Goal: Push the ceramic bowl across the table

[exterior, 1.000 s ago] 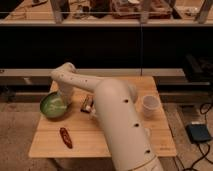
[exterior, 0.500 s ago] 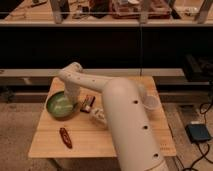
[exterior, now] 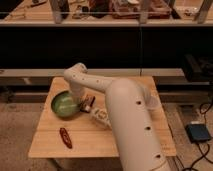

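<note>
High behind arm (exterior: 125, 115) — facing table (exterior: 50, 137).

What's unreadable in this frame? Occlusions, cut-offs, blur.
- Gripper: at the ceramic bowl's right rim, camera view; the arm covers most of it, so contact is unclear.
- White cup: mostly hidden behind the arm.
- Small items by the gripper: too blurred to identify.
- Table: near-right part hidden by the arm.
- Red object: identity unclear.

White tubular arm (exterior: 131, 120), dark dots, hand (exterior: 86, 103) by bowl
</note>
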`<state>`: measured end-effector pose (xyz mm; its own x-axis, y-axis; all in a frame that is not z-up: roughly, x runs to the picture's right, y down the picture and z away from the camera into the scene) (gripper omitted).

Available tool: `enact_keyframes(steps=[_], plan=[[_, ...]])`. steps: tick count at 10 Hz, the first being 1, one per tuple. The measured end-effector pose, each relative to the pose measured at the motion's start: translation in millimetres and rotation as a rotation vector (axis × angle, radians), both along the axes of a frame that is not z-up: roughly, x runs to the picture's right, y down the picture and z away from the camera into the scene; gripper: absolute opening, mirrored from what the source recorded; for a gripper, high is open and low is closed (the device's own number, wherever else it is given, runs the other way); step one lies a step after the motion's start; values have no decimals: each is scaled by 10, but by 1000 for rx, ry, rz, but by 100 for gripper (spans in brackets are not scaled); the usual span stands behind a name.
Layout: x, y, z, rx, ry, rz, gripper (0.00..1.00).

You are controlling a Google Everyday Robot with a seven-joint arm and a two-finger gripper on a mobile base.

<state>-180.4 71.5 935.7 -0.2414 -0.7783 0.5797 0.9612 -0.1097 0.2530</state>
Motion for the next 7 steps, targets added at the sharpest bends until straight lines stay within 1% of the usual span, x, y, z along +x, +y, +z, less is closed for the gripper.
enact_keyframes(steps=[1,2,4,6,7], plan=[[45,14,11,-11,16,20,0],[171,24,26,-23,39,46,0],[340,28,50,-29,67,76,0],[510,5,14,-21,83,134,0],[629,3,15,-16,102,140,0]])
